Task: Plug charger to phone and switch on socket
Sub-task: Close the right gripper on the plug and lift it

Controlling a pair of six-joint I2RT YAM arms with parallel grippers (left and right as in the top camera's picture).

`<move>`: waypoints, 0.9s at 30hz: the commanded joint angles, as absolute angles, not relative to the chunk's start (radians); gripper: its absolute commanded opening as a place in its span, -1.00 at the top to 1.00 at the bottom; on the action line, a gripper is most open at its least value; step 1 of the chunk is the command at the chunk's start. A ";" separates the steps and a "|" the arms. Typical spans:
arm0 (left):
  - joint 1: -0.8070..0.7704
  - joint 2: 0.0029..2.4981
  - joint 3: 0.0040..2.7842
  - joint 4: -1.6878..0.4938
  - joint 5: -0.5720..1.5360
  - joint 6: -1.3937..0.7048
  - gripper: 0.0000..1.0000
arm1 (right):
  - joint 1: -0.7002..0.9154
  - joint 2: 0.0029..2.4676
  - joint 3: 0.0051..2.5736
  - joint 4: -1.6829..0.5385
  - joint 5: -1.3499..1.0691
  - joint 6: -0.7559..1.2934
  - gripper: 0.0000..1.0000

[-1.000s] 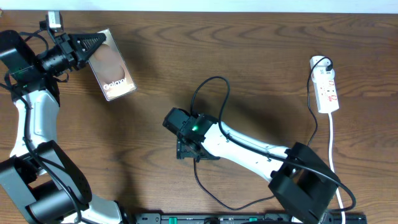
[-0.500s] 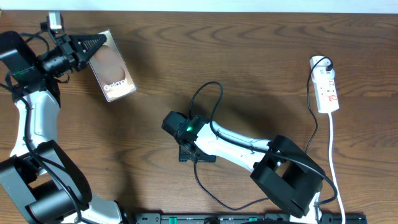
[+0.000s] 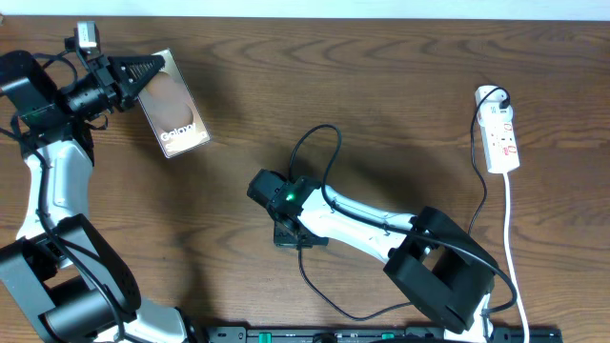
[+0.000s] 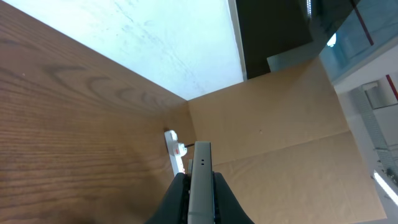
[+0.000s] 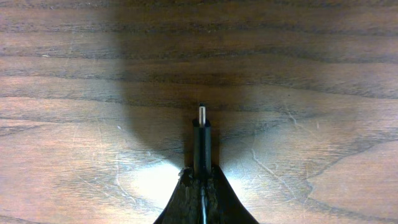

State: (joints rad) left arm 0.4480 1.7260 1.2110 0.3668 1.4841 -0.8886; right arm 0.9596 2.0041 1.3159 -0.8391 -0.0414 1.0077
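The phone (image 3: 176, 110), a glossy grey-brown slab with white lettering, is held tilted at the far left with my left gripper (image 3: 143, 69) shut on its upper end. In the left wrist view the phone (image 4: 201, 165) shows edge-on between the fingers (image 4: 180, 193). Mid-table, my right gripper (image 3: 291, 236) points down at the wood, shut on the charger, whose thin black cable (image 3: 322, 129) loops in front of it. The right wrist view shows the charger plug (image 5: 201, 140) sticking out of the shut gripper (image 5: 201, 177), its metal tip forward. The white socket (image 3: 502, 138) lies at the far right.
The socket's white cord (image 3: 510, 229) runs down the right side towards the front edge. A black rail (image 3: 381, 335) lies along the front edge. In the left wrist view the socket (image 4: 173, 149) shows far off, with a brown cardboard wall (image 4: 280, 137) behind it.
My right gripper has closed on the charger plug, after the arm shifted slightly left. The left gripper and the phone have stayed where they were.
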 commanded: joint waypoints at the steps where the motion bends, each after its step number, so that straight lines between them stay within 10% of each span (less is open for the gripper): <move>1: 0.448 1.711 1.208 0.373 1.507 -0.883 0.85 | 0.964 2.015 1.325 -0.830 -0.040 1.003 0.98; 19: 0.455 1.711 1.208 0.438 1.504 -0.896 0.85 | 0.841 2.014 1.326 -0.403 -1.353 0.275 0.95; 27: 0.488 1.711 1.208 0.460 1.495 -0.972 0.85 | 0.823 2.014 1.326 -0.181 -1.423 0.301 0.85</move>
State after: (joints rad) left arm 0.4721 1.7260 1.2102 0.4385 1.4834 -0.9237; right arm 0.8303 2.0056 1.3155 -0.2329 -1.3361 0.3046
